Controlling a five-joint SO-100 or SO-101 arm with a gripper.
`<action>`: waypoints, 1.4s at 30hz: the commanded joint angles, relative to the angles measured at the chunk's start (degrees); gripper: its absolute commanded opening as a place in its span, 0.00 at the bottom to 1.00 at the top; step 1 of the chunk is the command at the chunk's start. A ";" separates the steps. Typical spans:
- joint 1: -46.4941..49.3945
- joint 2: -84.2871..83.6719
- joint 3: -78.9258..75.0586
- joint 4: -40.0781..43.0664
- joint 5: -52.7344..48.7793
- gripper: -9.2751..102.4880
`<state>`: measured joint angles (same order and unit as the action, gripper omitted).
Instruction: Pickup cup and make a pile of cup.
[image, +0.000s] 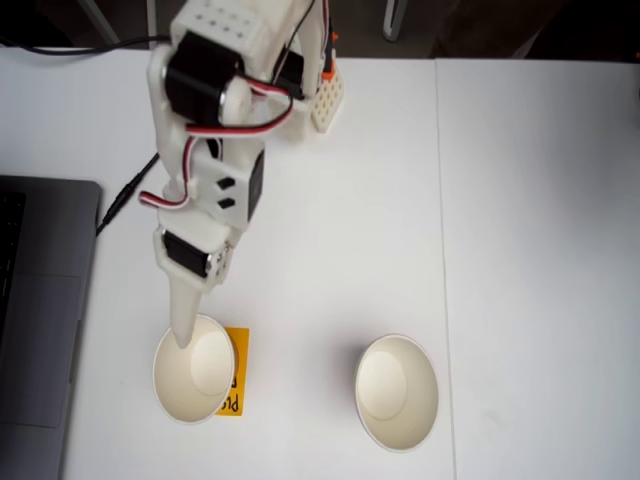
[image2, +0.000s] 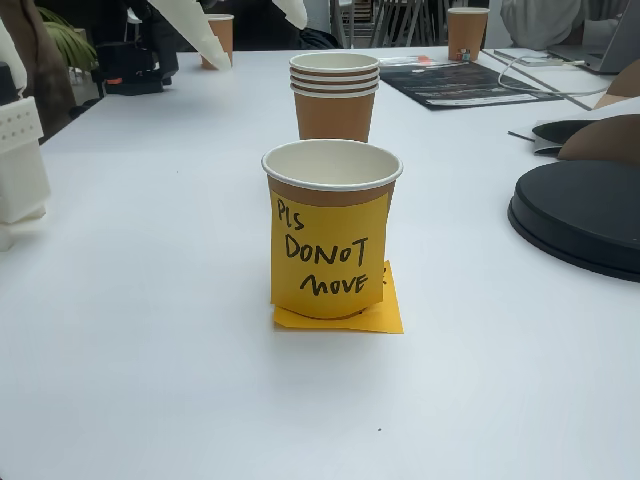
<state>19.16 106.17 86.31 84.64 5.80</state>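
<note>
Cup (image: 193, 375) is standing upright on the white counter (image: 520, 200) in a fixed view from above, at lower left, its cream inside facing the camera. It is sitting partly over an orange sticky note (image: 236, 372) whose right edge is showing beside it. A second cup (image: 397, 392) is standing well apart to the right, also upright and open-mouthed.

The white arm (image: 215, 110) is reaching down from the top of that view, red, white and black wires looping along it. The claw (image: 185, 335) is pointing down at the left cup, one pale finger tip lying over the cup's upper rim, just inside the mouth. Whether the claw is released or clenched cannot be told from this angle; the second finger is hidden behind the arm.

A grey laptop (image: 40, 320) is lying at the left edge of the counter.

In a fixed view from counter level, a brown-walled cup (image2: 332, 200) with a white rim is standing on an orange note, another note stuck to its front, handwritten "PLS DO NOT MOVE". Behind it a stack of cups (image2: 334, 95) is standing.
</note>
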 joint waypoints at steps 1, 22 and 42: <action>0.09 -0.44 -5.01 0.26 -0.44 0.33; 0.44 -12.13 -12.22 0.26 -0.09 0.33; 0.53 -18.81 -13.71 0.35 0.26 0.33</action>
<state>19.34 86.92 76.55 84.64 5.80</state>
